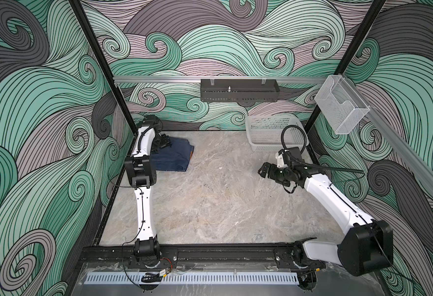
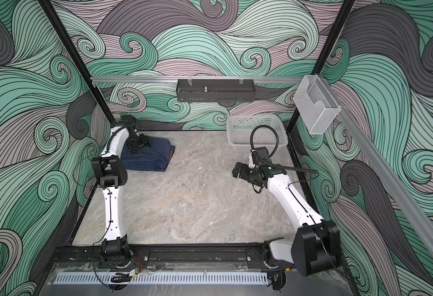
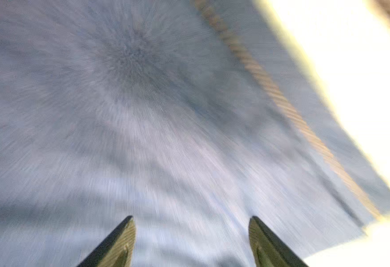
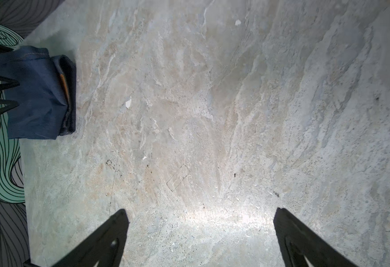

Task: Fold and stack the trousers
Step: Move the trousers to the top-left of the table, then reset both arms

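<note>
Left gripper (image 3: 191, 218): jaws apart, nothing between them, pointing down at blurred blue denim. Cannot tell if the tips touch the cloth. In both top views it sits over the far left part of the trousers (image 1: 171, 159), a folded, dark navy denim pair in a rough rectangle in the far left corner, its left side tight to the table's left edge. Tan stitching (image 3: 270, 87) runs along a seam, and an orange-brown tag (image 4: 63, 85) shows at the layered right-hand fold.

Right gripper (image 4: 201, 210): jaws wide apart, empty, above bare tabletop on the right, well apart from the trousers.

The grey marble-patterned tabletop (image 1: 223, 200) is open across the middle and near side. A white perforated plastic basket (image 1: 266, 133) stands in the far right corner, just beyond the right gripper.
</note>
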You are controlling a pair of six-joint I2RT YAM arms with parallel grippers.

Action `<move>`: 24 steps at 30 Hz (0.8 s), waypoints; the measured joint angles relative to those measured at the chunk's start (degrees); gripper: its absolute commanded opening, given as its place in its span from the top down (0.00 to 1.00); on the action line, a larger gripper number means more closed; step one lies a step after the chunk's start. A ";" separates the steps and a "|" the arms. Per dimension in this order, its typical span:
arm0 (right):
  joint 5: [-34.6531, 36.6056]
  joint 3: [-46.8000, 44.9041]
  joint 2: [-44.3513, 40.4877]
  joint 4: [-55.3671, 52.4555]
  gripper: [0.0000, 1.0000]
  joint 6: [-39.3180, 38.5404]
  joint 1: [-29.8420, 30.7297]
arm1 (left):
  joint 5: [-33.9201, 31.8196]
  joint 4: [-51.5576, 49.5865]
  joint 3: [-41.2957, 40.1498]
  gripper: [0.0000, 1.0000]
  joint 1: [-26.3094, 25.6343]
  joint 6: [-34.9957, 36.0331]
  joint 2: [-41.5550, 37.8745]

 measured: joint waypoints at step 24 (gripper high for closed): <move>31.56 -44.89 -19.26 60.41 0.00 -20.85 -5.53 | -24.33 59.65 -102.97 0.19 -1.16 -0.63 -83.14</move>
